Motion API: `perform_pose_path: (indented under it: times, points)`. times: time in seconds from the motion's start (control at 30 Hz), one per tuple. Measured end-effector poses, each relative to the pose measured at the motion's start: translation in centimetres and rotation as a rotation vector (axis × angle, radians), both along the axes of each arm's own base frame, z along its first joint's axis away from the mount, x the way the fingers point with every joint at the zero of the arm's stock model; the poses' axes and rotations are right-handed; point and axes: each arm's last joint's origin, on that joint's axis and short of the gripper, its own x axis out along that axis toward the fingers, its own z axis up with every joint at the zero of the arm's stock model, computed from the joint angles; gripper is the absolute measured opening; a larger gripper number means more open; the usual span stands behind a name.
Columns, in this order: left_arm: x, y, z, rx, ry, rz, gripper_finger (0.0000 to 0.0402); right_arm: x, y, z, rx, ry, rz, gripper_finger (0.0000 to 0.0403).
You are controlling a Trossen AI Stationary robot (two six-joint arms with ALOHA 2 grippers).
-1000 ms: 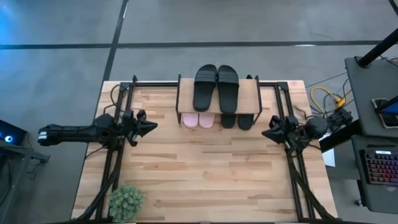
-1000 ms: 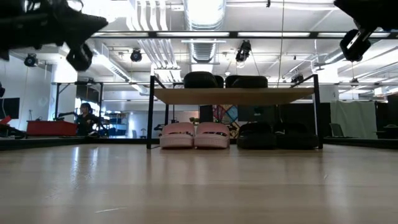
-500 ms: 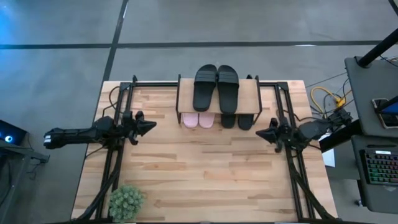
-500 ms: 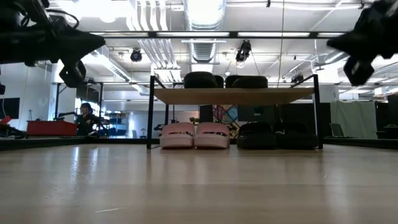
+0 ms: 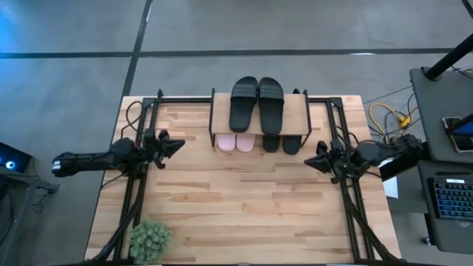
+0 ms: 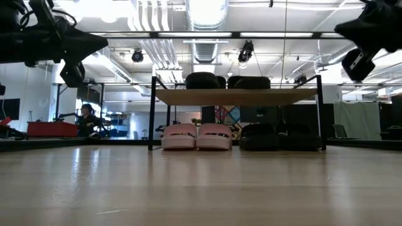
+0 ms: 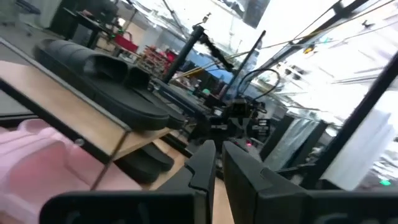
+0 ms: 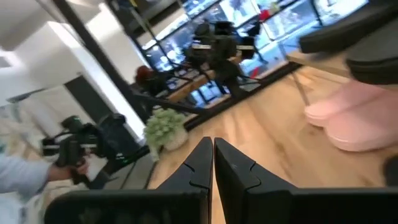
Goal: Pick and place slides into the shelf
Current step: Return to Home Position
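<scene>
The shelf [image 5: 296, 118] stands at the table's far edge, its board on thin black legs. Two black slides [image 5: 257, 103] lie side by side on the top board. Under it, on the table, stand two pink slides [image 5: 235, 142] and two black slides [image 5: 281, 143]; the low view shows the pink pair [image 6: 196, 136] and the black pair [image 6: 276, 136]. My left gripper [image 5: 179, 145] hovers left of the shelf, shut and empty. My right gripper [image 5: 308, 162] hovers right of it, also shut and empty. Both point toward the table's middle.
A small green plant [image 5: 150, 239] stands at the table's near left corner. Black arm frames run along both table sides. Bare wooden tabletop [image 5: 244, 199] lies between the grippers and the near edge. A desk with a keyboard [image 5: 452, 198] stands off the table's right side.
My right gripper has moved a little toward the table's left and come down slightly. My left gripper has dropped a little and drifted slightly toward the far edge. Both stay shut. The slides and shelf have not moved.
</scene>
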Motion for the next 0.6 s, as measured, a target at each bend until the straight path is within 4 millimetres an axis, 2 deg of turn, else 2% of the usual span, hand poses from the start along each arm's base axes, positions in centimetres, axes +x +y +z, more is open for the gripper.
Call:
perform_pose_path:
  times: [0.17, 0.4, 0.5, 0.6]
  points:
    - [0.1, 0.2, -0.3, 0.007, 0.030, 0.035, 0.0015, 0.3, -0.8, -0.2, -0.017, 0.006, 0.030, 0.0009]
    - [0.1, 0.1, -0.3, 0.020, 0.040, 0.007, 0.0015, 0.5, -1.9, -0.3, -0.114, -0.008, -0.035, 0.0009]
    - [0.1, 0.0, -0.5, 0.087, 0.070, -0.034, 0.0015, 0.7, -1.8, -1.2, -0.134, 0.018, -0.029, 0.0009]
    - [0.2, 0.1, -1.1, 0.078, 0.129, -0.008, 0.0015, 1.1, -1.8, -2.5, -0.140, 0.028, -0.013, 0.0009]
